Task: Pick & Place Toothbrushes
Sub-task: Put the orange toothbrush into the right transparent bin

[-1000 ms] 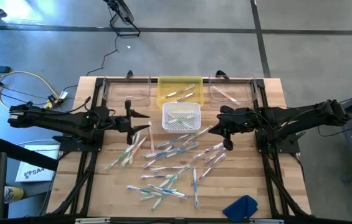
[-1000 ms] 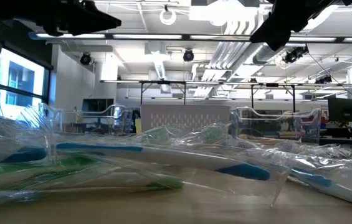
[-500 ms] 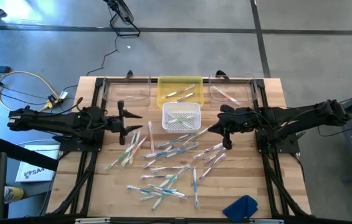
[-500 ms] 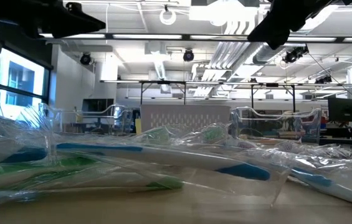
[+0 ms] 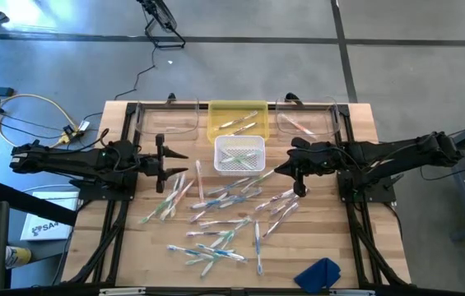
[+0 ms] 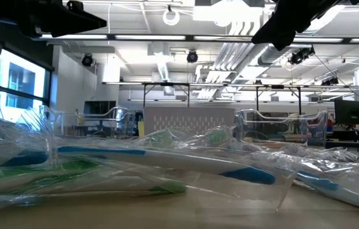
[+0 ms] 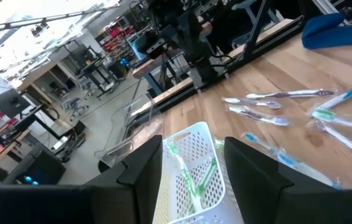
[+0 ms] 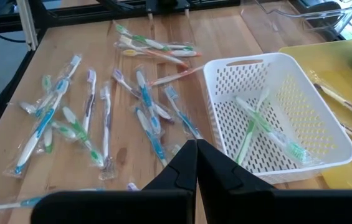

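Several wrapped toothbrushes (image 5: pixel 224 210) lie scattered flat on the wooden table (image 5: pixel 339 238); the right wrist view shows them (image 8: pixel 95 109) too. Green ones (image 8: pixel 256 127) lie inside the white basket (image 5: pixel 239 154). My left gripper (image 5: pixel 181 155) hangs open above the table, left of the basket, pointing level at it; its wrist view shows the basket (image 7: pixel 191 174) between its fingers (image 7: pixel 194 146). My right gripper (image 5: pixel 281 170) is shut and empty, above the table to the right of the basket (image 8: pixel 275 118), tipped down toward the pile (image 8: pixel 194 152).
Behind the basket stands a yellow tray (image 5: pixel 237 119) holding a few toothbrushes, flanked by clear trays at far left (image 5: pixel 166 123) and far right (image 5: pixel 306 123). A blue cloth (image 5: pixel 318 274) lies at the near right corner. Black frame rails (image 5: pixel 355 238) run along both sides.
My left gripper has drawn back a little toward the table's left edge, away from the basket, still open and level; it has kept still over the last half second. The toothbrushes lie as before.
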You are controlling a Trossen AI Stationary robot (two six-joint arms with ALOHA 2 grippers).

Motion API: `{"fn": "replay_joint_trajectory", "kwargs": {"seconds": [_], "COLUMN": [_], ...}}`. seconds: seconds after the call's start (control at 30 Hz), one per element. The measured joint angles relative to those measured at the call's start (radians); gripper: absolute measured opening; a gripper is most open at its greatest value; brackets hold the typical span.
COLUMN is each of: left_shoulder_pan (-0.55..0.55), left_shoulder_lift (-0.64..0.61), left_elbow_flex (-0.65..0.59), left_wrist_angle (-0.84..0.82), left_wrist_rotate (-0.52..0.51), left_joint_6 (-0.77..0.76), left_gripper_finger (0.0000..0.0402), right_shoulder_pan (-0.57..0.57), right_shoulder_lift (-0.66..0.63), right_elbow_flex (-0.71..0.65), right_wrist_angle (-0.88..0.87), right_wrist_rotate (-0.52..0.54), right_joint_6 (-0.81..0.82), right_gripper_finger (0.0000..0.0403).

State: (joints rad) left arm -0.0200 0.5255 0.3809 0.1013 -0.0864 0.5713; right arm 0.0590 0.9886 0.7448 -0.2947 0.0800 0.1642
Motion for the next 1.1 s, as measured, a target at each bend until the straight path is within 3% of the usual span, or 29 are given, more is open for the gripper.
{"fn": "replay_joint_trajectory", "kwargs": {"seconds": [0.2, 0.47, 0.77, 1.1], "left_shoulder_pan": [0.000, 0.000, 0.000, 0.000], "left_shoulder_lift": [0.000, 0.001, 0.014, 0.166], "left_elbow_flex": [0.000, 0.000, 0.000, 0.015], "left_wrist_angle": [-0.024, -0.191, -0.356, -0.340], "left_wrist_rotate": [0.071, 0.209, 0.168, 0.150], "left_joint_6": [-0.029, -0.364, -0.605, -0.633], "left_gripper_finger": [0.0166, 0.0166, 0.0166, 0.0166], "right_shoulder_pan": [0.000, 0.000, 0.000, 0.000], "right_shoulder_lift": [0.000, 0.000, 0.000, 0.000], "right_elbow_flex": [0.000, 0.000, 0.000, 0.000], "right_wrist_angle": [0.000, -0.001, -0.001, -0.001], "right_wrist_rotate": [0.000, 0.000, -0.001, -0.001], "right_joint_6": [0.000, -0.001, -0.004, -0.004], "right_gripper_finger": [0.0002, 0.0002, 0.0002, 0.0002]}}
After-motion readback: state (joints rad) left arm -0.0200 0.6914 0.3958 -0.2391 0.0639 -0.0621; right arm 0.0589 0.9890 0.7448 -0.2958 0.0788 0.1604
